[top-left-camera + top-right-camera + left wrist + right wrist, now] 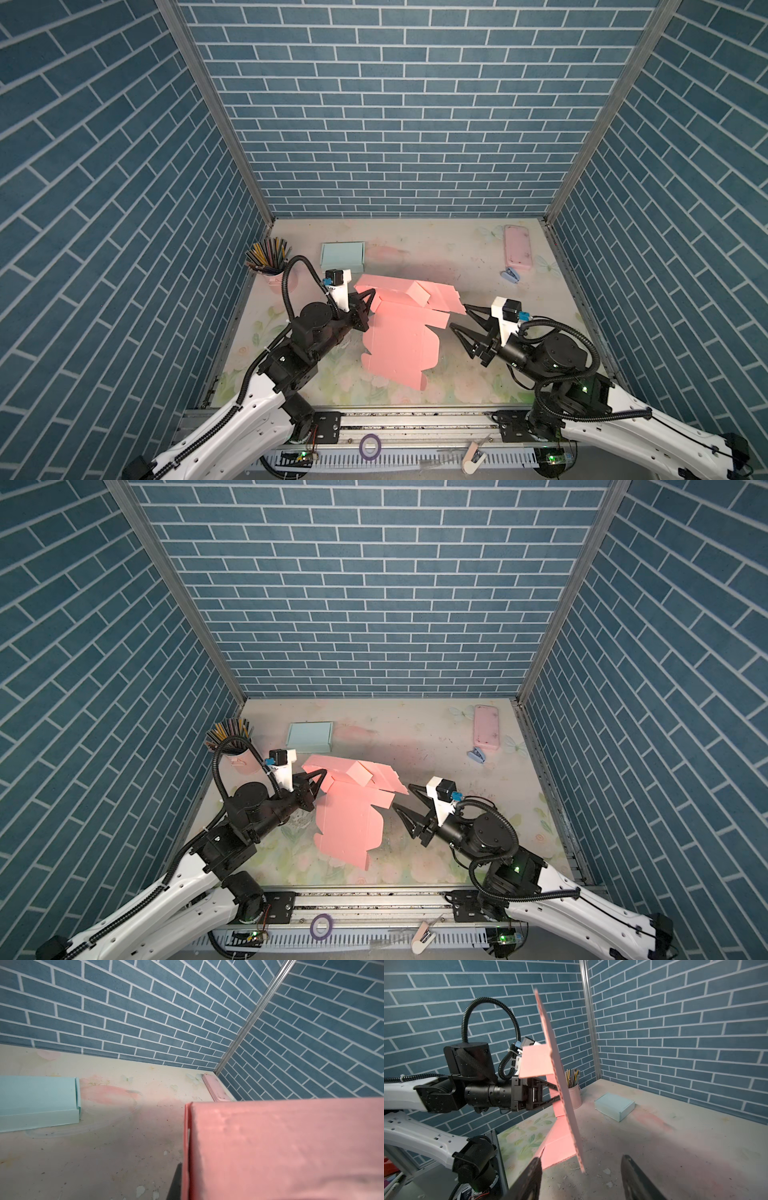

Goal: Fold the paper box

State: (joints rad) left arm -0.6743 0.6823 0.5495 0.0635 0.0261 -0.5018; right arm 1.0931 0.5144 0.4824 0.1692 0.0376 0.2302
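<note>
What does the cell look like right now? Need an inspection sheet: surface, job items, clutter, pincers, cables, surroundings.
Surface: floral tabletop, scuffed and speckled with debris.
Job's things: pink paper box, only partly folded, some flaps bent. The right wrist view shows the sheet held steeply tilted, not lying flat.
Clutter: light blue box, pencil cup, pink case and small blue clip, all apart from the job. Purple tape roll on the front rail.
Grippers: left pincer shut on the box's left edge. Right pincer open at the right flap, not clamping it.
Cables: black conduit loops above each wrist.
Surroundings: blue brick-pattern walls on three sides.
</note>
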